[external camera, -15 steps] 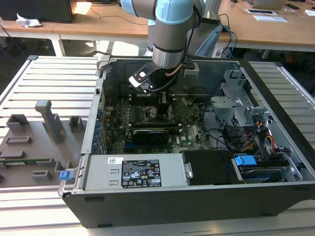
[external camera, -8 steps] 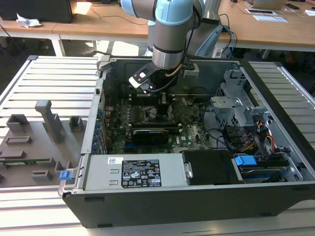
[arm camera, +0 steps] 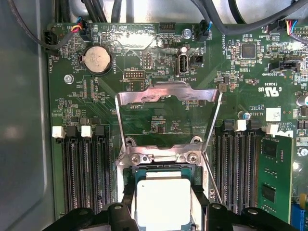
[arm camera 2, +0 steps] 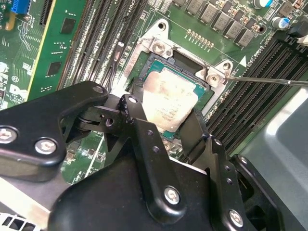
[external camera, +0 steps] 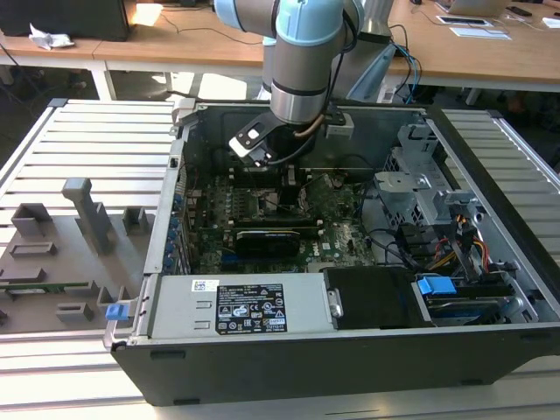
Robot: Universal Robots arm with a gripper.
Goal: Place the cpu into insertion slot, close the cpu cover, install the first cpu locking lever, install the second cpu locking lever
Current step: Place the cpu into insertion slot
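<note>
- The open computer case lies flat, and the insertion slot sits near the middle of the board inside it.
- The arm reaches straight down into the case, directly above the insertion slot.
- The green motherboard spreads out on all sides of the insertion slot, with black memory slots flanking it on both sides.
- The gripper hangs low over the insertion slot. Its black fingers sit one against each opposite edge of the chip, and I judge them open around it.
- The cpu cover is swung up on its hinge at one edge of the insertion slot. It stands open with bare board showing through its window, so closing it is not yet done.
- The insertion slot shows its silver rim and screws at the hinge side. Its dark inside is mostly hidden under the chip.
- The cpu lies square within the insertion slot's outline, silver top up and green rim showing, between the fingers. It looks seated or very nearly so, though I cannot tell if it is fully down. This first step looks almost complete and the gripper is open.
- A thin metal lever runs outward from one corner of the insertion slot, across the memory slots. It looks unlatched. With the cover up, I judge both lever steps to be outstanding.
</note>
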